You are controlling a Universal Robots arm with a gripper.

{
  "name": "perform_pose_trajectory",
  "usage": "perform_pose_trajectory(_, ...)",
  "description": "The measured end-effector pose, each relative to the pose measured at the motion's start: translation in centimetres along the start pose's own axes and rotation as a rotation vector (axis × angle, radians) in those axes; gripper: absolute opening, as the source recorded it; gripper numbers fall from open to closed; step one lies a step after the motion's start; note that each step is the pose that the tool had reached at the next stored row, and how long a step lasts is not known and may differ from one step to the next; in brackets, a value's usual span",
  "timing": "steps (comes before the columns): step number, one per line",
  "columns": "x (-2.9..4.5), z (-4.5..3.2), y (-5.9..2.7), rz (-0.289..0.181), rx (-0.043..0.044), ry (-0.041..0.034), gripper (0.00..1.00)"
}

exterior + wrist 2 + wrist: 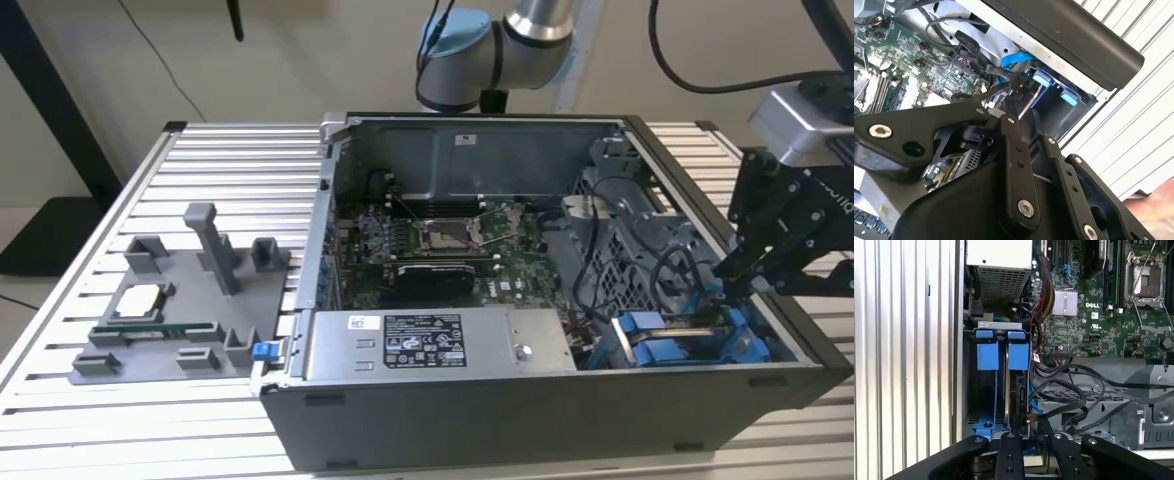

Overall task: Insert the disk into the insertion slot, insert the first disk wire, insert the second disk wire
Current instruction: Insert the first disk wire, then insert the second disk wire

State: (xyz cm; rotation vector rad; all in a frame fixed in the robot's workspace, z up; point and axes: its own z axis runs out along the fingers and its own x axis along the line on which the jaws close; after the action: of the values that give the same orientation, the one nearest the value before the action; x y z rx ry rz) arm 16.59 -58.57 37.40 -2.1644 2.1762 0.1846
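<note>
Open grey sheet-metal PC case [534, 420], green motherboard [427, 240] in the middle. At about 4 o'clock in the exterior view sits the insertion slot [754, 338], grey metal with glossy blue plastic latches. The disk [1018, 390] looks already seated on edge in it. Rubbery black wires [1074, 390] loop loose beside it, but at least one looks already plugged into the disk's end. The gripper [731, 282] hangs over the disk's end. Can't tell how wide it is, but it holds nothing.

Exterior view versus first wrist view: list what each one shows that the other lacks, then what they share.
Exterior view adds: the grey fixture tray beside the case and the arm's blue joint. First wrist view adds: the power supply's perforated end and a silver heatsink. Shared: the motherboard, the insertion slot with its blue latches, and the gripper close to it.
</note>
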Motion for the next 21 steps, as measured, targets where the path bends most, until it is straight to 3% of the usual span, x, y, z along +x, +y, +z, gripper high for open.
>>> perform_pose_trajectory(3,0.00,-0.02,0.00,0.000,0.0000,0.0000,1.00)
perform_pose_trajectory(7,-0.13,-0.78,0.03,0.000,0.0001,0.0003,1.00)
perform_pose_trajectory(21,-0.22,-0.85,-1.03,0.000,0.0015,0.0001,1.00)
